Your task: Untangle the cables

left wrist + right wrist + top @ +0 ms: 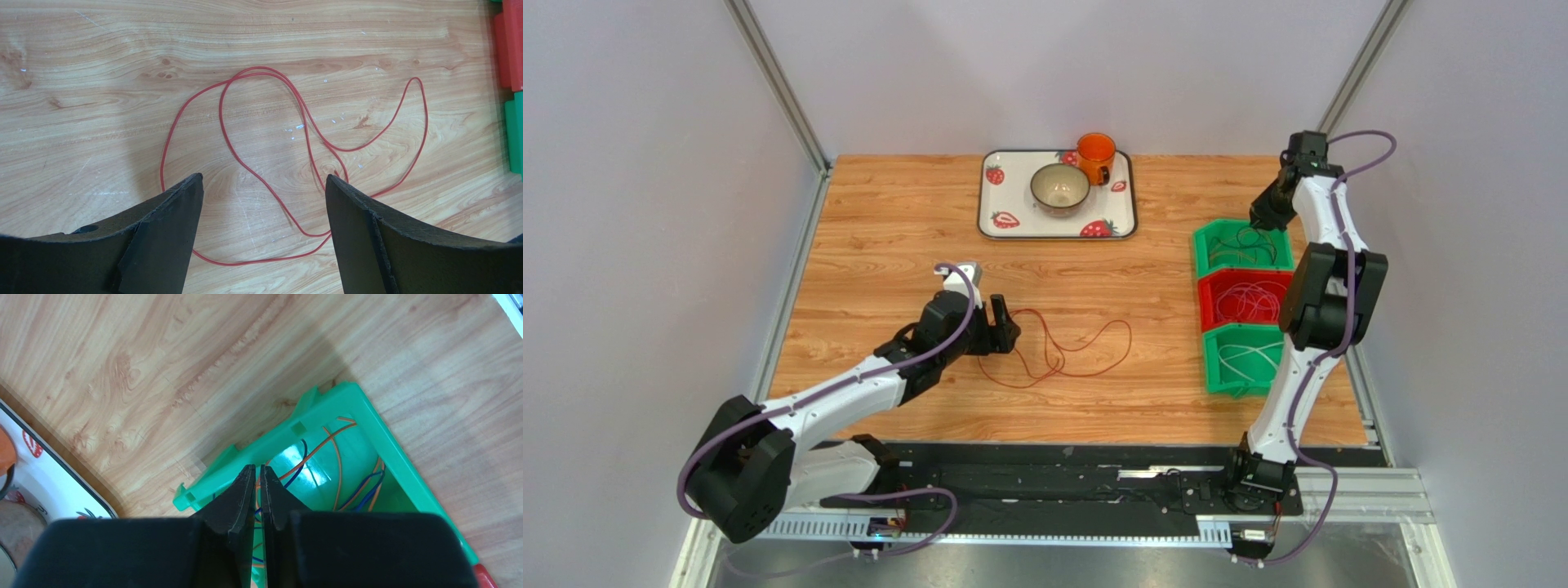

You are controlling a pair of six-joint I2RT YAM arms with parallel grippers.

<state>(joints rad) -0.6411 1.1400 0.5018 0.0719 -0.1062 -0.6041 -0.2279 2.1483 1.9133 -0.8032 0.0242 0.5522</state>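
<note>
One red cable (1063, 349) lies in loose overlapping loops on the wooden table; the left wrist view shows those loops (258, 68) spread ahead of the fingers. My left gripper (1004, 333) sits at the loops' left end, open, with part of the cable on the table between its fingers (264, 177) and nothing held. My right gripper (1259, 221) reaches over the far green bin (368, 416). Its jaws (258, 467) are pressed nearly together, an orange cable (319, 447) running up to their tips. Blue cable (304, 456) lies in the same bin.
Three bins stand in a row at the right: green (1204, 245), red (1210, 300) and green (1214, 368), each holding thin wires. A strawberry-patterned tray (989, 208) at the back carries a bowl (1060, 188) and an orange cup (1095, 156).
</note>
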